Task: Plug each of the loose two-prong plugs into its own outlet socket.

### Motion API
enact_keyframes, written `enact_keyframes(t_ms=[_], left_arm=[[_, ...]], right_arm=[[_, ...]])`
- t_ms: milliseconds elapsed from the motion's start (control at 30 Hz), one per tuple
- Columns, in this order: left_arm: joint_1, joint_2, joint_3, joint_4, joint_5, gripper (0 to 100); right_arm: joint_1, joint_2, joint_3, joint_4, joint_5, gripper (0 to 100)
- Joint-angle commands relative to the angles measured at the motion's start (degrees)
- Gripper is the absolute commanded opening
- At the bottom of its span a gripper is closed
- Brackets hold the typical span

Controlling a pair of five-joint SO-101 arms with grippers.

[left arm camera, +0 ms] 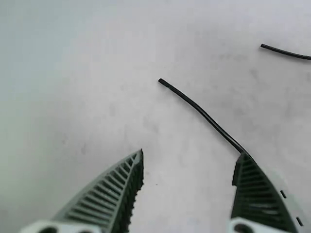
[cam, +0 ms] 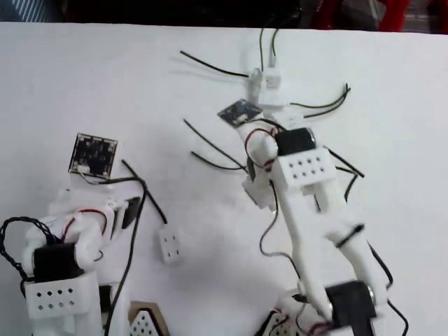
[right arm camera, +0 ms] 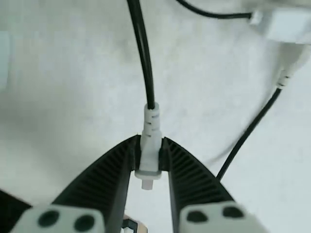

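- The right gripper (right arm camera: pixel 149 141) is closed narrowly on a white plug (right arm camera: pixel 148 162). Its dark ribbed fingers (right arm camera: pixel 112 179) press the plug's two sides, and the plug's ribbed collar sticks out past the fingertips.
- A black cable (right arm camera: pixel 141 48) leaves that collar and runs away over the white table (right arm camera: pixel 58 87).
- Farther off in the right wrist view lies a white connector block (right arm camera: pixel 286 22). A second white plug (right arm camera: pixel 291 58) touches it, but whether that plug is seated inside cannot be told. Its thin black lead (right arm camera: pixel 248 131) trails back across the table.
- The left gripper (left arm camera: pixel 190 155) stands wide open over the table and holds nothing. Its ribbed grey-green fingers (left arm camera: pixel 116 189) are well apart.
- A black wire (left arm camera: pixel 204 116) lies on the table ahead of the left gripper. Its free end points away, and its other end passes under one finger. Another wire end (left arm camera: pixel 286 52) lies well apart from it.
- In the high view the left arm (cam: pixel 59 269) sits at the near left corner. The right arm (cam: pixel 315 210) stretches from the near edge toward the middle of the table.
- A small white socket block (cam: pixel 170 246) with dark holes lies flat on the table between the two arms, nearer the left arm. A dark cord (cam: pixel 150 201) runs from it toward that arm.
- White connector pieces (cam: pixel 266 78) lie near the table's far side, just beyond the right arm's wrist, with black wires fanning out around them.
- A dark square board (cam: pixel 94 154) is seen just beyond the left arm.
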Motion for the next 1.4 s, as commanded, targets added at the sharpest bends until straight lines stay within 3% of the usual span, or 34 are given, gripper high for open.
enact_keyframes(t_ms=[0,133,300,533,667,900,1133,1367], left_arm=[[6.3,-1.1,-0.9,1.3,0.3,34],[10.7,-0.9,-3.3,5.9,0.5,37],[10.9,2.2,-9.4,11.1,0.5,37],[10.9,27.2,-22.6,21.6,0.8,37],[11.1,36.0,-26.5,22.3,7.9,37],[19.6,40.9,-23.6,18.1,20.3,37],[22.8,47.8,-16.4,9.4,21.3,37],[23.2,56.9,-15.4,6.9,20.8,37]], right_arm=[[-0.7,-7.9,-2.2,-1.3,-4.7,1.7],[-0.5,-9.1,1.1,-8.3,-11.9,1.7],[-0.5,-9.1,12.7,-24.6,-21.1,1.7],[-0.5,-9.1,26.6,-45.2,-28.0,1.7],[1.5,-9.5,29.2,-47.5,-28.0,1.7],[9.1,-9.5,29.5,-49.4,-32.7,1.7],[9.5,-9.4,29.5,-49.5,-32.8,1.7],[9.5,-9.3,29.5,-49.5,-32.8,1.7]])
